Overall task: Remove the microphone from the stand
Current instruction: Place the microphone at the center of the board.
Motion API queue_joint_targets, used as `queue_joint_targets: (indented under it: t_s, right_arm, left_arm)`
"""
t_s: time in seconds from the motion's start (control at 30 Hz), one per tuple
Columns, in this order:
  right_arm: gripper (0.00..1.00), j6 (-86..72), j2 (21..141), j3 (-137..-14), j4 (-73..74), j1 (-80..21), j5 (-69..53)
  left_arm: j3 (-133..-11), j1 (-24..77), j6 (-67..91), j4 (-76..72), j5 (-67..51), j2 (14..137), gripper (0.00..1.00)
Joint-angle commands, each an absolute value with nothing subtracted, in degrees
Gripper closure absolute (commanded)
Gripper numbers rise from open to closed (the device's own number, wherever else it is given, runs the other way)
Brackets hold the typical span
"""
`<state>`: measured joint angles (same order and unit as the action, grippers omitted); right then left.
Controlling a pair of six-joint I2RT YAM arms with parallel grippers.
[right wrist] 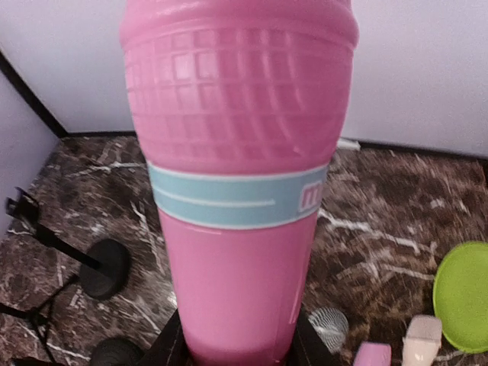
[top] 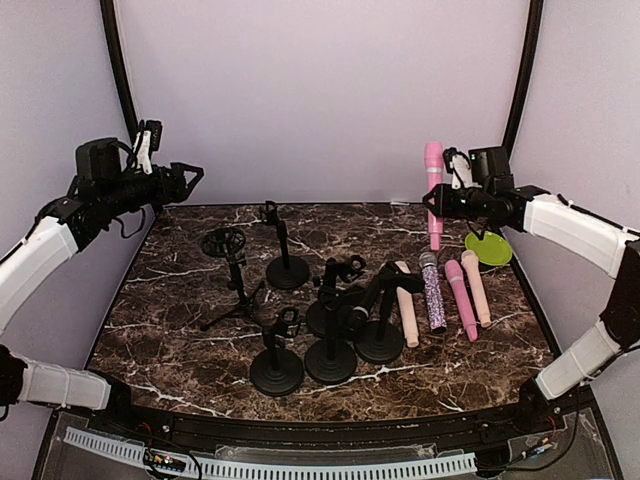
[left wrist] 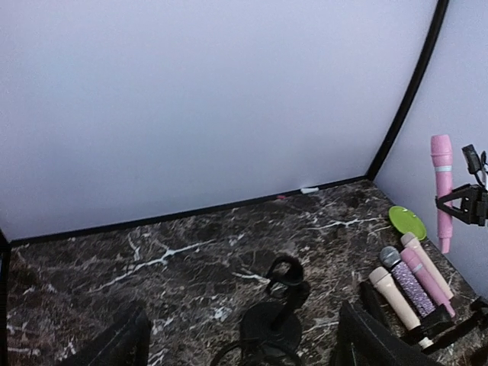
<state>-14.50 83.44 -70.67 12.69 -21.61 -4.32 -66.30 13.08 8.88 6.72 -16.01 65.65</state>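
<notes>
Mic (top: 434,190) clear of every stand, upright, clamped around the middle of its body by R gripper (top: 441,203), high over back-right of table (top: 170,300) near green plate (top: 488,248). Step: removal, seemingly done; next prob. lowering & laying it beside other mics (top: 440,295) w/o bumping stands (top: 331,360). L gripper (top: 193,182) spread wide, empty, raised at left. Hidden: R pads behind mic in wrist view, mic's bottom end cut off.

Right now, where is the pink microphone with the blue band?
In the top view, the pink microphone stands upright in the right gripper, above the far right of the table, just left of the green disc.
</notes>
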Motion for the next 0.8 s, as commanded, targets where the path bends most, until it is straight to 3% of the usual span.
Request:
queue_joint_targets:
  t_s: [0.0,0.23,0.53,0.77]
  right_arm:
    - [1.0,-17.68,83.98,-64.4,18.39,-19.87,-0.28]
    - [1.0,-21.03,86.64,-58.35,21.38,-19.16,6.33]
    - [0.97,-23.34,88.46,-54.63,22.09,-18.46,4.79]
    - [0.86,-23.99,89.83,-52.79,20.57,-18.37,3.32]
  left_arm:
    - [-58.92,10.93,11.55,2.35,-4.64,61.24,0.13]
    - [-48.4,10.81,12.3,-2.36,5.56,54.03,0.13]
    - [-39.06,10.81,11.22,-5.22,11.83,49.41,0.13]
    - [-33.89,10.81,13.36,-10.73,15.57,49.5,0.09]
